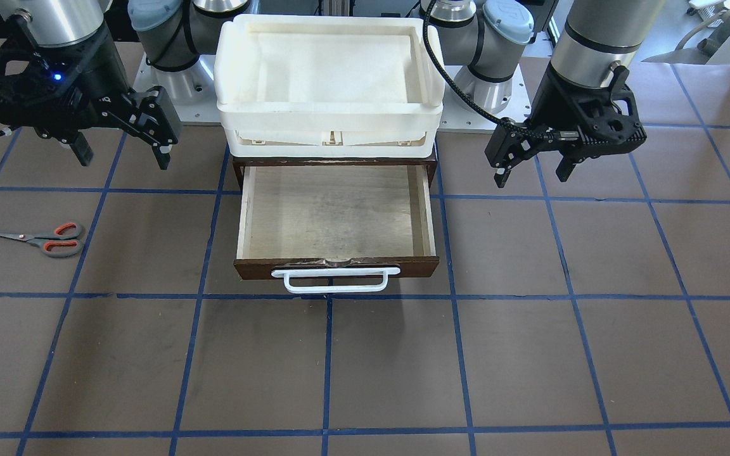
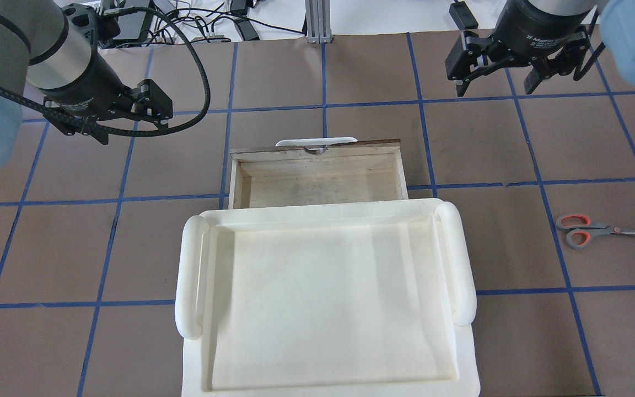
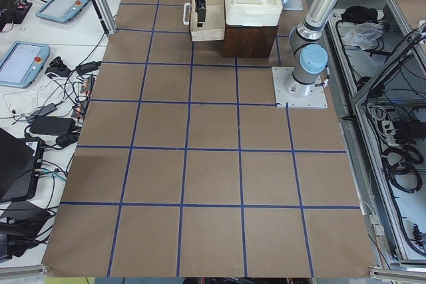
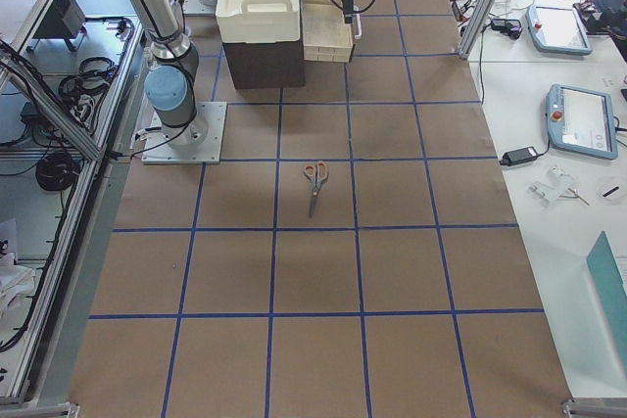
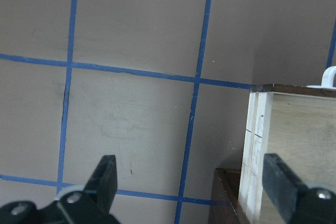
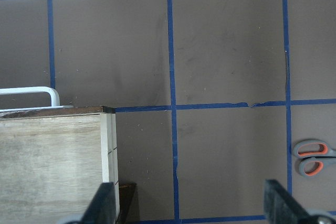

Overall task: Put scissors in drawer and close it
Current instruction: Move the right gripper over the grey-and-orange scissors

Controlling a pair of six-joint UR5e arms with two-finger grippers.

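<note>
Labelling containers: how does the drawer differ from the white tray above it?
The drawer is dark brown wood with a pale plywood inside; the white tray is white plastic. The drawer has one white bar handle on its front; the tray has rounded grips along two sides. The drawer sits low, pulled open; the tray sits on top. Both are rectangular, with nothing inside.

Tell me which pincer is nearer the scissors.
Right. The right pincer hangs on the scissors' side of the drawer; the left pincer is across the drawer, farther off.
</note>
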